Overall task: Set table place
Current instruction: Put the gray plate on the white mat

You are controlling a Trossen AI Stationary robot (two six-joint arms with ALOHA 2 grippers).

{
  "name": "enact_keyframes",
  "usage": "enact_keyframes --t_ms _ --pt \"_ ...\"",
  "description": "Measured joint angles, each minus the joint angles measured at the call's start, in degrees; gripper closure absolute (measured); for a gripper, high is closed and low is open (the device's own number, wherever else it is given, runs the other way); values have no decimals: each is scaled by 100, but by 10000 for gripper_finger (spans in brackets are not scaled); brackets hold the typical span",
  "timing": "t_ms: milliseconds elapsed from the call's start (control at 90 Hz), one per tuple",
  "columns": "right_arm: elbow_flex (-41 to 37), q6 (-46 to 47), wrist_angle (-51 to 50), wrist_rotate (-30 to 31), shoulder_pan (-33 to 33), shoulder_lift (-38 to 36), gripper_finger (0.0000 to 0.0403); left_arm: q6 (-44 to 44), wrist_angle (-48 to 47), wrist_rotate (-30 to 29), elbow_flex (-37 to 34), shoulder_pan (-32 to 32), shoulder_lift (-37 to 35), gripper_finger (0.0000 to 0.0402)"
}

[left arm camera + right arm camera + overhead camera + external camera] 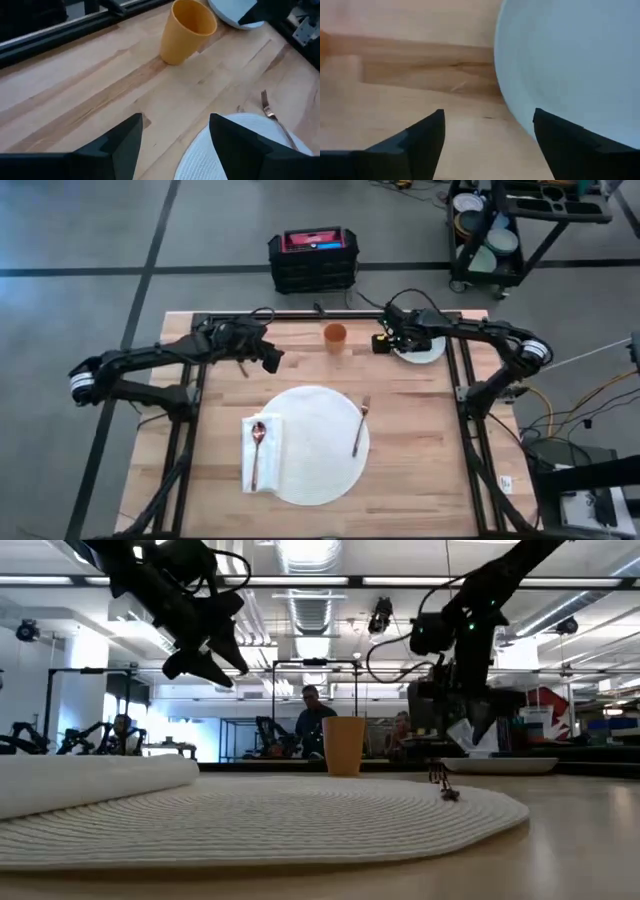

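Right claw: we see the right claw (384,343) spread wide and empty at the edge of the pale grey-green round plate (424,348), upper right of the light-wood butcher-block worktop (220,400), placed, we judge, to grip its rim.
Left claw: the left claw (272,361) hangs wide and empty at upper left.
Place: the large round white woven mat (312,442) lies at centre, bare in the middle for the plate.
Around: a metal fork (361,425) on its right edge, a metal spoon (256,450) on a folded white napkin (272,432) at its left.
In the way: the orange plastic cup (335,337) stands just left of the right claw.

Round white mat (315,445) on wooden table (420,420)
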Motion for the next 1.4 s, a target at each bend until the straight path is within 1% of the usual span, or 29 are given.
enact_keyframes --t_ms 222,333,378,433,489,567,611,767,933,1022,1122,1244,1311,1400 --pt "149 -86 -12 24 -10 538 146 -59 31 4 0 -14 133 184" --pt "162 -60 -39 33 -11 752 176 -82 36 4 0 -14 200 184" --pt "162 -56 -97 46 -11 833 198 -85 45 4 0 -14 231 184" --pt "162 -57 -222 48 -11 914 234 -83 47 4 0 -14 262 184" --pt "162 -102 -298 83 -11 975 282 -85 56 4 0 -14 302 184" --pt "184 -402 -317 148 -5 979 364 -85 57 2 0 -14 355 184" --pt "180 -507 -352 131 -2 935 384 -85 77 4 0 -14 377 184" --pt "275 -518 -637 -6 7 732 399 -85 126 4 0 -14 397 184" --pt "521 -394 -800 4 42 165 402 -85 211 2 0 -14 395 184" --pt "760 -233 -790 91 74 -151 402 -25 225 -1 0 -14 395 184" --pt "1141 -342 -767 72 160 -466 403 134 220 -24 0 -14 391 184" --pt "1620 -493 -829 -26 549 -680 403 427 204 -26 0 -14 380 184" --pt "1858 -483 -953 -77 877 -690 403 522 162 -30 0 -12 379 184" --pt "2061 -392 -1033 -355 1423 -616 403 616 62 -40 0 -12 367 184"
